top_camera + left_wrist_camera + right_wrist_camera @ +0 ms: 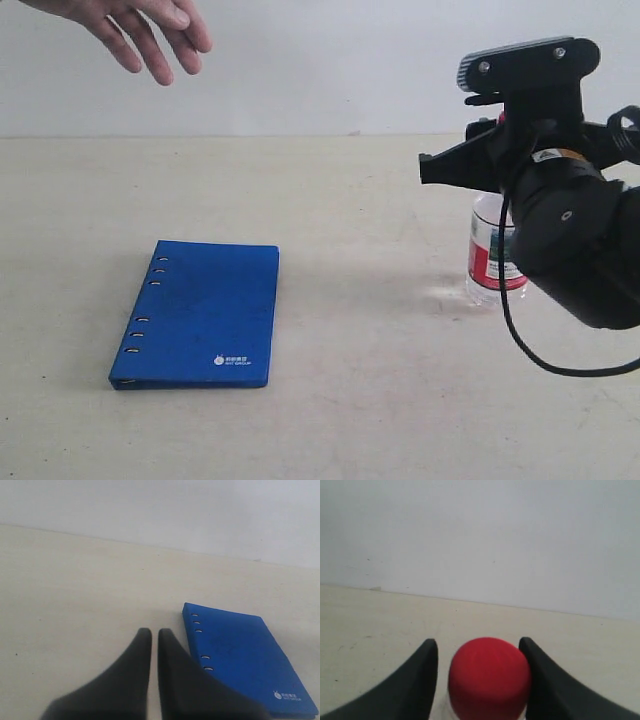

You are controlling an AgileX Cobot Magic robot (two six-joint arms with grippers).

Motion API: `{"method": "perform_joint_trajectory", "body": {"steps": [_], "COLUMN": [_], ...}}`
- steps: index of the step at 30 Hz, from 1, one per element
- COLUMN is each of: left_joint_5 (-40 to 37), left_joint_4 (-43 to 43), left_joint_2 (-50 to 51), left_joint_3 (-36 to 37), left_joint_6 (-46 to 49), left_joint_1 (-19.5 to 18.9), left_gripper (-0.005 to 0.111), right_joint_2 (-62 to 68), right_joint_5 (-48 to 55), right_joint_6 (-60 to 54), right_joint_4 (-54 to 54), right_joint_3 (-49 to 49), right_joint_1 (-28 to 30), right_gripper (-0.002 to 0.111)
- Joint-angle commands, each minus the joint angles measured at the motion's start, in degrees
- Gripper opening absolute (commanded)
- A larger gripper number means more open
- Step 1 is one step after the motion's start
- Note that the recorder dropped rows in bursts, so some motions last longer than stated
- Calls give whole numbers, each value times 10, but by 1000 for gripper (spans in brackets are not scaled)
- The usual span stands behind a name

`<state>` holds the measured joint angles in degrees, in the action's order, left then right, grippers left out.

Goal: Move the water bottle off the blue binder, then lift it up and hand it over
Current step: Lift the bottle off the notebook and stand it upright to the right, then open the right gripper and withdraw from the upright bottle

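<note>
Counted one bottle (492, 250), one binder (200, 312), two robot hands and one person's palm (130, 20). Found the bottle standing up on the surface (380, 400), off the binder and well apart from it, over on the right. Found the binder lying flat with nothing on it. Saw the right hand (478, 641) set around the red cap (489, 677), one finger on each side, opened about as wide as the cap. Spotted a thin gap beside one finger, so took it as not squeezing, only close. Saw the left hand (154, 632) near the binder's slotted edge, pressed almost shut with only a thin slit, holding nothing. Saw the palm held open in the air, up high on the left. Looked as if the first step was done and the lift was still to come. Would need the right hand to back away from the bottle first, then a lift of the binder, then a carry across to the palm.
</note>
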<state>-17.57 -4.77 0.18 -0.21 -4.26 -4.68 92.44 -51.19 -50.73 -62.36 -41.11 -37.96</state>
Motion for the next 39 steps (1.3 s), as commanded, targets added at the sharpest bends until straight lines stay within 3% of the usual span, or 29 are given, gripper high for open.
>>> {"method": "perform_joint_trajectory", "body": {"steps": [1,15,18,20,24,28,30,33,36,39], "left_joint_5": [4,4,4,4,4,4,4,4,4,9], "left_joint_4": [-2,-2,-2,-2,-2,-2,-2,-2,-2,-12], "left_joint_2": [-2,-2,-2,-2,-2,-2,-2,-2,-2,-2], "left_joint_3": [2,2,2,2,2,2,2,2,2,2], "left_joint_6": [3,3,3,3,3,3,3,3,3,-5], "left_joint_1": [-3,-3,-3,-3,-3,-3,-3,-3,-3,-4], "left_gripper": [5,5,5,5,5,5,5,5,5,5], "right_joint_2": [-5,-117,-162,-199,-245,-218,-193,-160,-130,-110], "right_joint_5": [0,-9,33,146,526,886,954,905,779,686], "right_joint_6": [-10,-88,-99,-110,-142,-154,-162,-151,-135,-44], "right_joint_4": [0,28,42,42,42,58,81,92,78,55], "right_joint_3": [1,-25,-35,-44,-55,-46,-28,18,62,77], "right_joint_1": [3,2,2,2,2,2,2,2,2,2], "right_gripper": [43,43,43,43,41,17,0,0,0,0]}}
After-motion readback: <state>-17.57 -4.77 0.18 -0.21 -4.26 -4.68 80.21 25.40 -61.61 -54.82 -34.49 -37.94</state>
